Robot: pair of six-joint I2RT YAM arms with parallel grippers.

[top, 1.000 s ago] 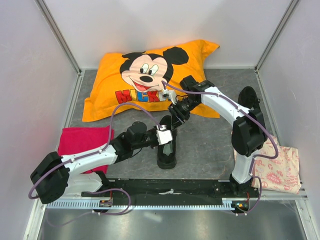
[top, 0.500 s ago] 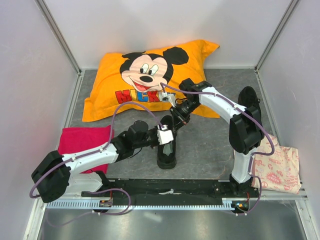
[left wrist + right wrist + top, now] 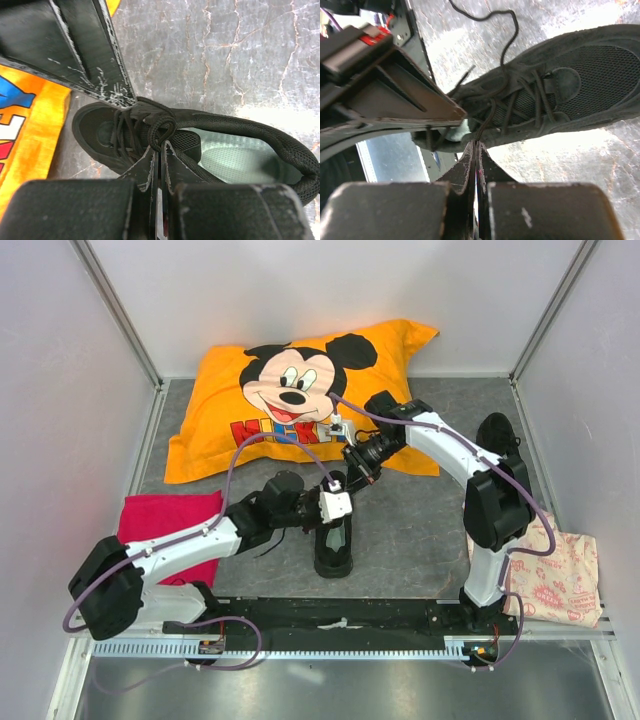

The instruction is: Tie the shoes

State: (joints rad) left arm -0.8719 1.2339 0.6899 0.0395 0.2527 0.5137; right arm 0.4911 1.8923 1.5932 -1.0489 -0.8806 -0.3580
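Black shoe [image 3: 333, 550] at centre of desk [image 3: 420, 530], light and soft, with thin, limp, probably slippery lace [image 3: 520, 100] best pinched near its free end; left hand [image 3: 159, 150] and right hand [image 3: 476, 146] each clamped on the lace.

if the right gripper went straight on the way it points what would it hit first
Most likely the shoe: the right gripper, jaws shut on a lace, points at its laced top close ahead, though depth is unclear.

A black sneaker [image 3: 333, 545] is sitting upright mid-worktop [image 3: 410, 530], thin laces [image 3: 530, 100] lying untied; a second sneaker [image 3: 497, 435] is resting far right.
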